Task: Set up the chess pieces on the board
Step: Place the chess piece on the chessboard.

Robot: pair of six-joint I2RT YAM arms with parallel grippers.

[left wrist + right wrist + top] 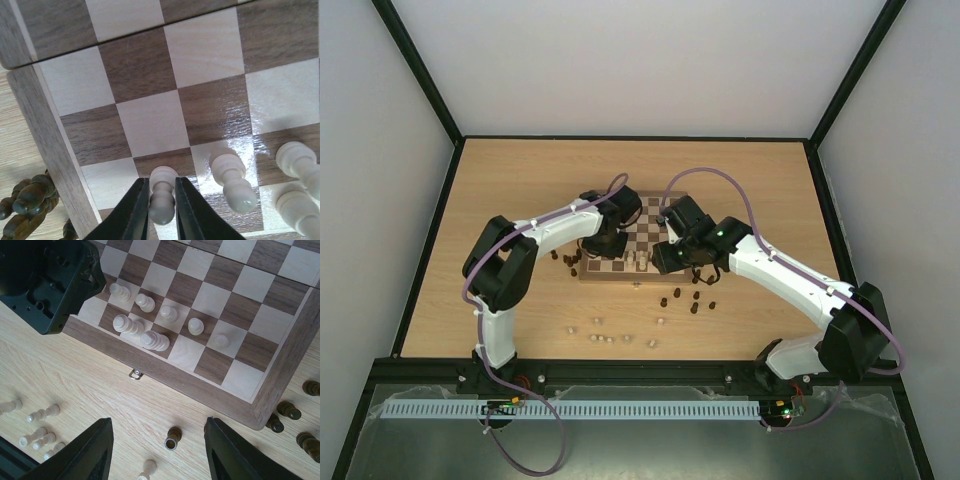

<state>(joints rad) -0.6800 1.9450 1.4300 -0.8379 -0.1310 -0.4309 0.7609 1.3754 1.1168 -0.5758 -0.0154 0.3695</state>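
Observation:
The board (642,208) lies mid-table and also shows in the left wrist view (150,120) and the right wrist view (230,300). My left gripper (162,184) is shut on a cream pawn (162,202) that stands on a dark square by the board's near edge. More cream pieces (234,180) stand beside it. In the right wrist view, several cream pieces (168,313) stand in two rows at the board's corner. My right gripper (167,452) is open over the tabletop, with a dark piece (172,437) and a cream pawn (147,469) between its fingers.
Dark pieces (289,410) lie on the table off the board's right corner, and others (30,197) off its left edge. Loose cream pieces (42,414) lie on the table nearer the arms. A metal latch (135,373) sticks out of the board's near edge. The left gripper body (45,280) overhangs the board's corner.

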